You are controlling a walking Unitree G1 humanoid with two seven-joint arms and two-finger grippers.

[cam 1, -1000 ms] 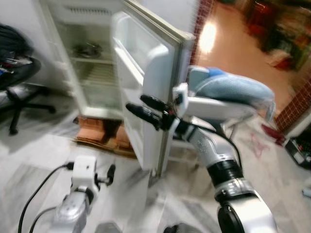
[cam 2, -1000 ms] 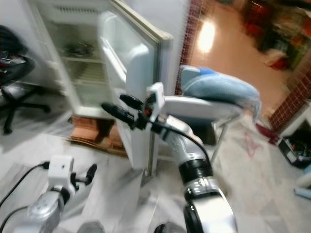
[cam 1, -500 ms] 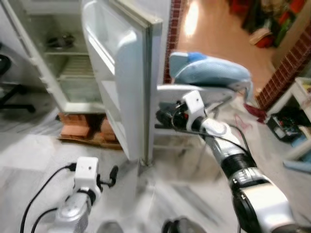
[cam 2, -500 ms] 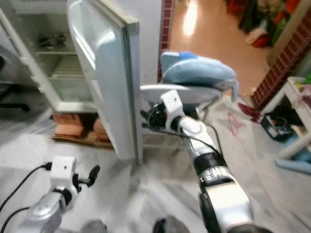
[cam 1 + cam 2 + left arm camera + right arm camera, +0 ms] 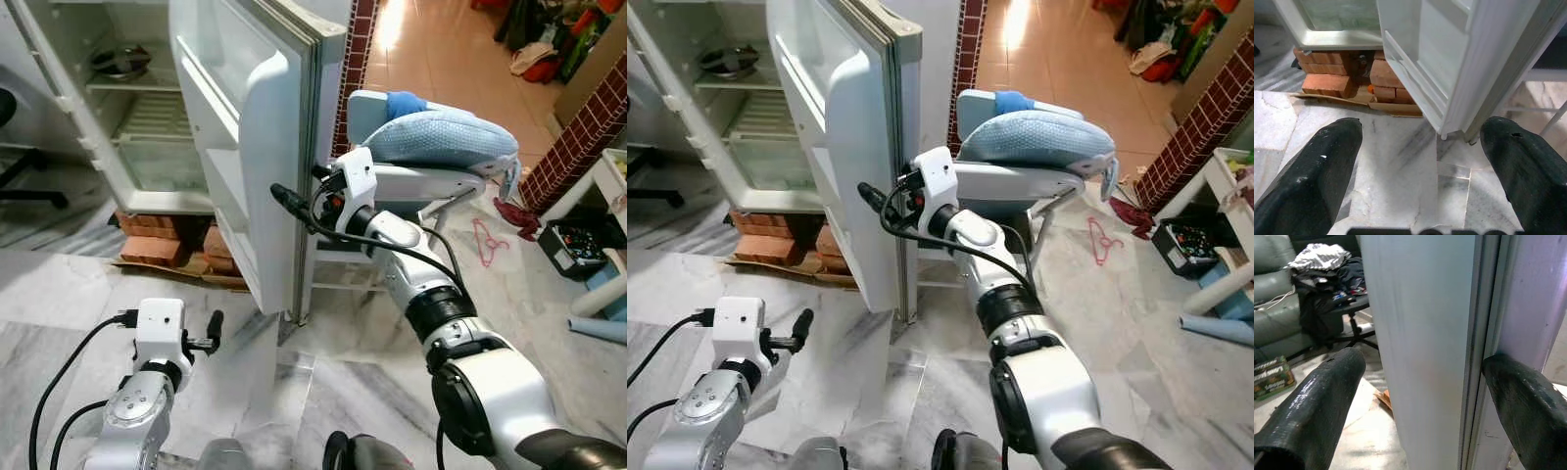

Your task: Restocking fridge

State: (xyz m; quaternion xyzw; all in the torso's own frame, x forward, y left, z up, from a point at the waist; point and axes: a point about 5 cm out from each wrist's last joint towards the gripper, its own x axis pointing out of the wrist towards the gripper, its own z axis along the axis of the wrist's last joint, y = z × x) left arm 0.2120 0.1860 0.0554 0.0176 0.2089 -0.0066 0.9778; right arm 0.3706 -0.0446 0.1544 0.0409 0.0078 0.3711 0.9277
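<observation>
The white fridge point(image 5: 127, 108) stands open, its door point(image 5: 260, 147) swung out toward me with bare door shelves. My right gripper point(image 5: 299, 191) is open at the door's free edge at mid height. The right wrist view has the door edge point(image 5: 1420, 333) running between the two black fingers point(image 5: 1317, 401), one on each side of it. My left gripper point(image 5: 211, 328) hangs low over the marble floor, open and holding nothing. Past its fingers point(image 5: 1317, 166) in the left wrist view are the door's bottom corner point(image 5: 1449, 127) and the bricks.
A metal bowl point(image 5: 118, 61) sits on an upper fridge shelf. Bricks point(image 5: 162, 245) and cardboard prop up the fridge. A chair with a blue cushion point(image 5: 441, 137) stands right behind the door. An office chair base point(image 5: 20, 186) is at left, a red hanger point(image 5: 487, 238) on the floor at right.
The view has swung and steadied. My right gripper has moved from beside the chair back to the door's free edge and now straddles it. The left arm stays low.
</observation>
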